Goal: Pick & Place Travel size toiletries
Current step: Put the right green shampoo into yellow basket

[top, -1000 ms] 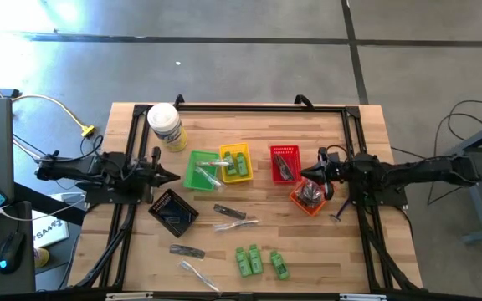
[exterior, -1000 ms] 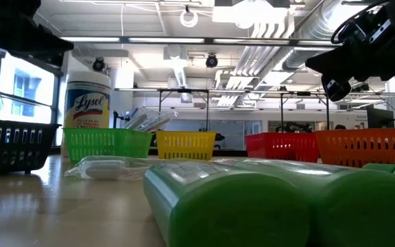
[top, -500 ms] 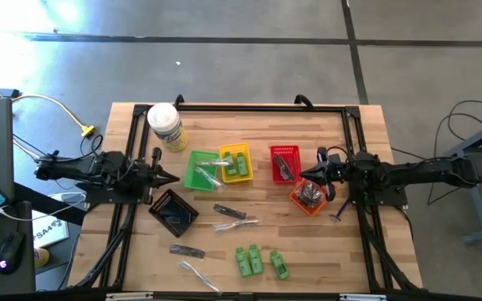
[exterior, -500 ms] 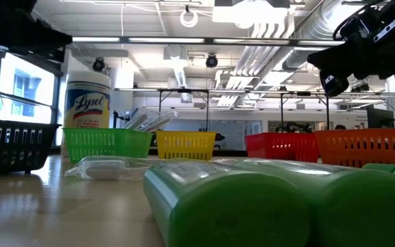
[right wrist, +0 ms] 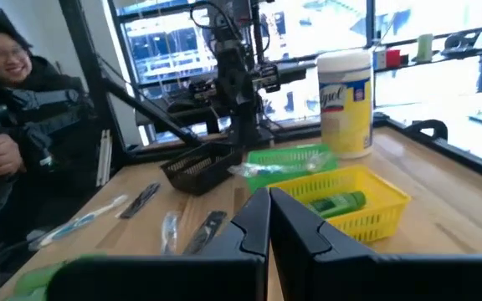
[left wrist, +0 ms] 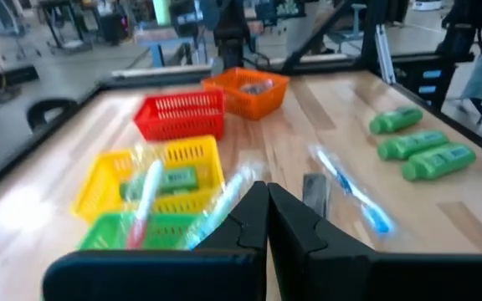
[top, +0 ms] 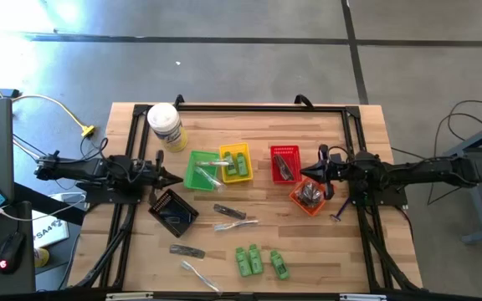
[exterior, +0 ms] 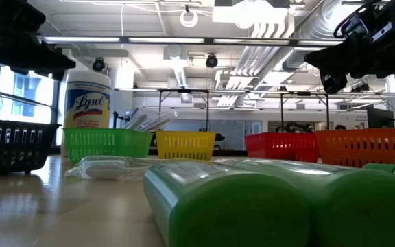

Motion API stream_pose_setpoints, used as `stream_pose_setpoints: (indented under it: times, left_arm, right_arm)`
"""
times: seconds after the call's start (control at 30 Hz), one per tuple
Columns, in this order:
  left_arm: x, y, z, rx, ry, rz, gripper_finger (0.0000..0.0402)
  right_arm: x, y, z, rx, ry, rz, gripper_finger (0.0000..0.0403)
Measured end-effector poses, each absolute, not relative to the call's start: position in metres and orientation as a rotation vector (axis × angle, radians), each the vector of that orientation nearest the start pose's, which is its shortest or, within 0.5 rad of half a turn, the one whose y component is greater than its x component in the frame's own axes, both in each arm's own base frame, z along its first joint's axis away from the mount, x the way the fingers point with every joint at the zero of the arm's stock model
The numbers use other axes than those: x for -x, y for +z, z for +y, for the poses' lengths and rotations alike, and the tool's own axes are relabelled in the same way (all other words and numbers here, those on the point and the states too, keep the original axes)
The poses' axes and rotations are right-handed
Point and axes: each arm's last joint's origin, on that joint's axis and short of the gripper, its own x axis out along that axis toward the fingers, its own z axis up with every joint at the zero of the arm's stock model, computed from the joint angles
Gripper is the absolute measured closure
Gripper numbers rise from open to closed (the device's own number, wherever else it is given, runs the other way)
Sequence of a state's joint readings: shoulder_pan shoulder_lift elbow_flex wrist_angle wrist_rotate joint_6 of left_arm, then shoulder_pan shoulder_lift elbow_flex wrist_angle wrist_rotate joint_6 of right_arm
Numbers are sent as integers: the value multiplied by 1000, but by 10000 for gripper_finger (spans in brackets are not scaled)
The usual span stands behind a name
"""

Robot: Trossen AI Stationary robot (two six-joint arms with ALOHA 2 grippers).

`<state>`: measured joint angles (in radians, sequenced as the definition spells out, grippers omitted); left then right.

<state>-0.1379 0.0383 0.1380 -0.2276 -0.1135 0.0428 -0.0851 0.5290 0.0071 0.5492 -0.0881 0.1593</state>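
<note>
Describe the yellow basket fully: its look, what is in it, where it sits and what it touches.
The yellow basket is a small rectangular tray of slotted plastic mesh with a solid rim, standing upright on the wooden table near its middle. Its side lies against the green basket; the red basket stands apart on its other side. Two green bottles lie flat inside, and a clear-wrapped stick reaches over from the green basket onto its edge. Neither gripper touches it.
</note>
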Motion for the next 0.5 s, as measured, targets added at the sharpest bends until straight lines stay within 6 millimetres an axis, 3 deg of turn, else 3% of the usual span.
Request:
stream_pose_setpoints:
  times: [0.13, 0.5]
  left_arm:
    - [-93, 173, -10, -16, -22, 143, 401]
    - [-95, 176, -10, -30, -16, 84, 401]
  right_arm:
    - [-132, 166, -6, -161, 41, 6, 401]
    - [-135, 158, -1, -160, -41, 74, 401]
